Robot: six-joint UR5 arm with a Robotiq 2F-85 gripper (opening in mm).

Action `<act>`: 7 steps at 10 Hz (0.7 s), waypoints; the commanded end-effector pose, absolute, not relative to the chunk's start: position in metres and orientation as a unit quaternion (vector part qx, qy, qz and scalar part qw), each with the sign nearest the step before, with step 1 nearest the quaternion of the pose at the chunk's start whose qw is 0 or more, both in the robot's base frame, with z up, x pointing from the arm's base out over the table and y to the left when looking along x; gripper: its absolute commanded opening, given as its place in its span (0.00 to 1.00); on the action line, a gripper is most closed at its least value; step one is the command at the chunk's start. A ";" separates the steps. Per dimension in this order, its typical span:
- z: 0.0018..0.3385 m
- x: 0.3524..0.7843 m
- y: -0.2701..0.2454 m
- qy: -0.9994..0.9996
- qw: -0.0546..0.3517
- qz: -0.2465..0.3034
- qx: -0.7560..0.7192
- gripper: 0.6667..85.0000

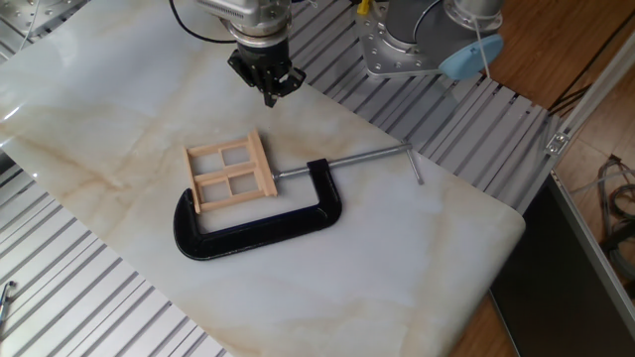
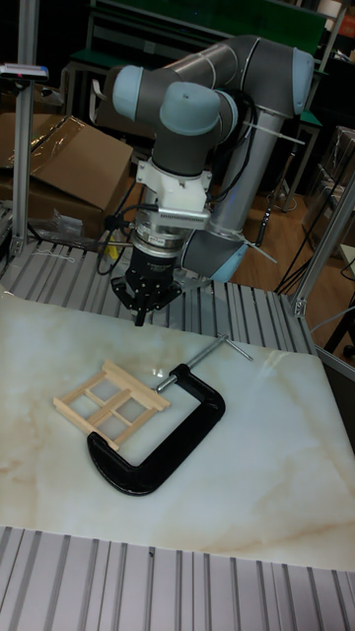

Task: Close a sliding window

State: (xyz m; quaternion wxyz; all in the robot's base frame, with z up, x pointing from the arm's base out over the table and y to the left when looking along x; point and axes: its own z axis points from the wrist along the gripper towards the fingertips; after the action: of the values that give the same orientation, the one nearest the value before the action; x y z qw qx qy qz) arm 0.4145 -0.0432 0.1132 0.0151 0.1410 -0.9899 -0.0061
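Fixed view: the sliding window (image 1: 229, 176) of pale wood lies flat on the marble slab (image 1: 119, 119), held in the mouth of the black C-clamp (image 1: 256, 220). The clamp's dark frame curves around the window's near side, and its steel screw (image 1: 359, 159) runs away from the window's right edge, ending in a short crossbar.

The gripper (image 1: 270, 91) hangs above the slab, beyond the window's far edge and apart from it, touching nothing. Its two fingers point down with their tips drawn close together and nothing between them; from this angle they appear pressed together, though a thin gap cannot be ruled out.

In the tall fixed view the gripper (image 2: 141, 314) sits above the slab's far edge, up and behind the window (image 2: 109, 391), with the arm's grey joints rising behind it. The window rests slightly askew against the clamp (image 2: 168, 434), four panes visible.
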 end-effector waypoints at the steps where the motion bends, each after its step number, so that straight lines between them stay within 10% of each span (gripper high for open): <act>1: 0.098 0.429 -0.041 -0.985 0.007 -0.015 0.170 0.00; 7: 0.047 0.458 -0.059 -0.963 -0.015 0.006 0.268 0.00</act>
State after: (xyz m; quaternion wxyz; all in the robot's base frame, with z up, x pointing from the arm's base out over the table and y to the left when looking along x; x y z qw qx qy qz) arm 0.4476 -0.0525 0.0656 -0.0048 0.2362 -0.9717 -0.0006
